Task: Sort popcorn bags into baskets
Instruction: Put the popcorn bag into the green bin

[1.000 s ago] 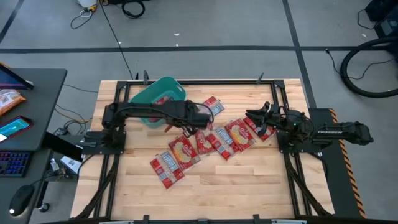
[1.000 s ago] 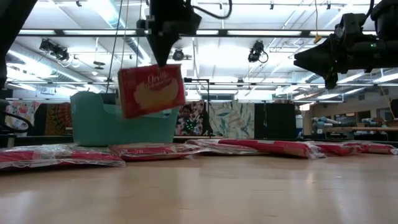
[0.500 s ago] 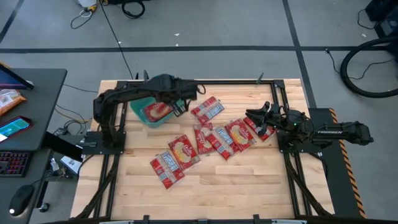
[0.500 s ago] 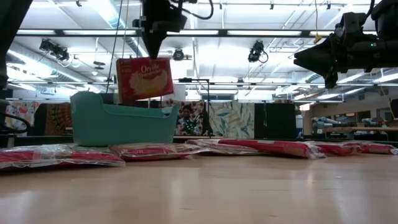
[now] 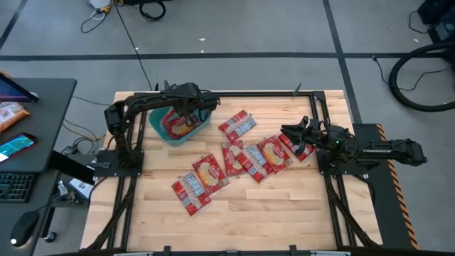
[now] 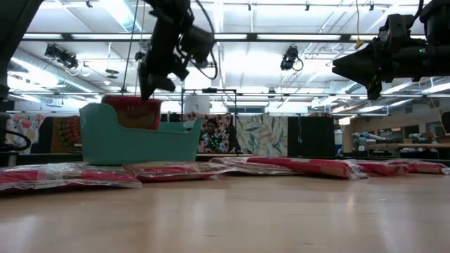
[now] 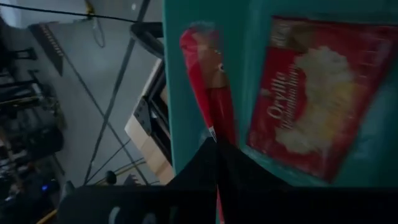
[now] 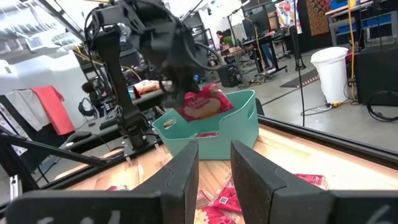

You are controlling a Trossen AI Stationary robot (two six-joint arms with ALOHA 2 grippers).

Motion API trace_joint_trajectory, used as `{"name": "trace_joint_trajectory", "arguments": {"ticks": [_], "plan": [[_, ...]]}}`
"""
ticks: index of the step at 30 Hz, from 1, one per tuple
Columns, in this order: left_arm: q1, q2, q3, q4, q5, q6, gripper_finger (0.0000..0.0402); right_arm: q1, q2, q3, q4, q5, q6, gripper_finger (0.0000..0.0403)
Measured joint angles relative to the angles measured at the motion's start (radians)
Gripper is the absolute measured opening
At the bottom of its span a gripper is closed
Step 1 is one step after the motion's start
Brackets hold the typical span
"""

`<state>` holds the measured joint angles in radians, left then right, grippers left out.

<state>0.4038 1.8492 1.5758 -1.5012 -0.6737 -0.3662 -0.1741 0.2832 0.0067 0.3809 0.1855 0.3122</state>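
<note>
The teal basket [image 5: 158,122] stands at the table's far left. My left gripper [image 5: 189,114] is over it, shut on a red popcorn bag [image 8: 200,103] whose top shows above the basket's rim [image 6: 132,105]. A second red bag [image 7: 311,99] lies inside the basket. Several more popcorn bags [image 5: 242,160] lie flat and partly overlapping on the middle of the table. At the right side, my right gripper [image 8: 214,168] hovers open above the table with nothing between its fingers. My left gripper pinches one edge of the popcorn bag [image 7: 213,132] between its two shut fingers. The fingers come from above, slanting down. The bag hangs below them, and its lower part reaches inside the basket [image 6: 133,112]. Whether it touches the basket's floor is hidden by the wall.
A dark rail frame [image 5: 234,92] runs along the table's far edge and down both sides. Bare wood [image 5: 270,213] lies toward the near edge. A dark side desk with a keyboard and packets [image 5: 21,128] stands to the left of the table.
My left gripper has swung from above the middle of the table toward the far left, over the basket, and has gone down. The bag it holds has gone with it, from hanging clear in front of the basket to reaching into it.
</note>
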Motion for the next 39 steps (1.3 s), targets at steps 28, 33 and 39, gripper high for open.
{"name": "trace_joint_trajectory", "arguments": {"ticks": [28,33,39], "plan": [[-0.257,-0.002,-0.059,0.515,0.075,0.066,0.0151,0.000,0.000,0.000,0.000,-0.003,0.000,0.0098],[-0.264,0.043,-0.058,0.708,0.121,0.030,0.0142,0.000,0.000,0.000,0.000,-0.001,0.000,0.0098],[-0.236,0.161,0.010,0.814,0.139,0.051,0.0142,0.000,0.000,0.000,-0.001,0.001,0.000,0.0098]]}}
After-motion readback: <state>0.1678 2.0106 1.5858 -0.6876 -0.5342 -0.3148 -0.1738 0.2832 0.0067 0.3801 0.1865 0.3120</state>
